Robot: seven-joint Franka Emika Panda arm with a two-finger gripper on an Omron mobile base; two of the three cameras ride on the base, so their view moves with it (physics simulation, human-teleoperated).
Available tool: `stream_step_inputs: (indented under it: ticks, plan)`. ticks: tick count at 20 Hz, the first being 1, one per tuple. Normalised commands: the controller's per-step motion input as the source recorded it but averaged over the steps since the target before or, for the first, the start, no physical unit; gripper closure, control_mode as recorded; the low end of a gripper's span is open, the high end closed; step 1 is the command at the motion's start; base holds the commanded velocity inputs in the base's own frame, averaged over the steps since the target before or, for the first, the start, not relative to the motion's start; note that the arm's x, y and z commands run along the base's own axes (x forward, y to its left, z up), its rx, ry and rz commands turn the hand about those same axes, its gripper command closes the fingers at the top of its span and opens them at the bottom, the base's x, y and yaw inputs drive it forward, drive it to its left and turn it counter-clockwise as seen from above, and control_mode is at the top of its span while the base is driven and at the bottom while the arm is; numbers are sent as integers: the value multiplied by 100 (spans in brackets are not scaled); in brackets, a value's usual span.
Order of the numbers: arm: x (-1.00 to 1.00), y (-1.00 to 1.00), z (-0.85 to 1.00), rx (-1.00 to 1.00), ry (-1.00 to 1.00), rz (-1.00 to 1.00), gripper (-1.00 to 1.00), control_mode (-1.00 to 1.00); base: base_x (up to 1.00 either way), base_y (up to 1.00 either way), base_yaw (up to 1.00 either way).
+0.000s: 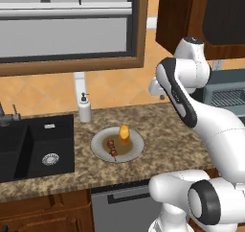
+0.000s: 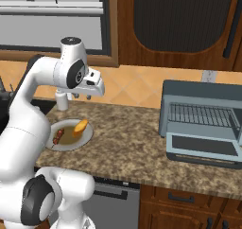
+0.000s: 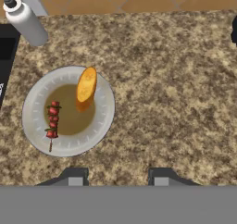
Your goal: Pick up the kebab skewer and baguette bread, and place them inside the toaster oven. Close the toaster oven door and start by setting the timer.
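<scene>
**Two foods on the plate, jaws empty above**

Both foods lie on the round grey plate [image 3: 104, 121] on the speckled brown stone table [image 3: 176, 89]: the thin kebab skewer [image 3: 52, 122] of dark red chunks on its left part, the stubby orange-yellow baguette bread [image 3: 86, 86] leaning beside it. The jaws [image 2: 81, 97] hang above the plate, spread apart and holding nothing. The blue-grey toaster oven [image 2: 198, 93] stands well right of the plate, its glass-fronted toaster oven door [image 2: 203, 147] dropped open.

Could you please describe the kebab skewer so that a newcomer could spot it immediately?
On the speckled granite counter, right of the black sink, lies a round grey plate. The thin skewer of red chunks lies on it beside a stubby orange-yellow bread piece.
</scene>
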Motion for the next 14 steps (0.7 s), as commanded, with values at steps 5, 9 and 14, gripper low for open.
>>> stream_step_inputs:
  ticks: [5,9,14]
  plan:
    - [-9,-17,0,0,0,0,-100,-100,0,0,0]
    - [0,-39,0,2,0,0,-100,-100,0,0,0]
    - [-13,-56,0,1,0,0,-100,-100,0,0,0]
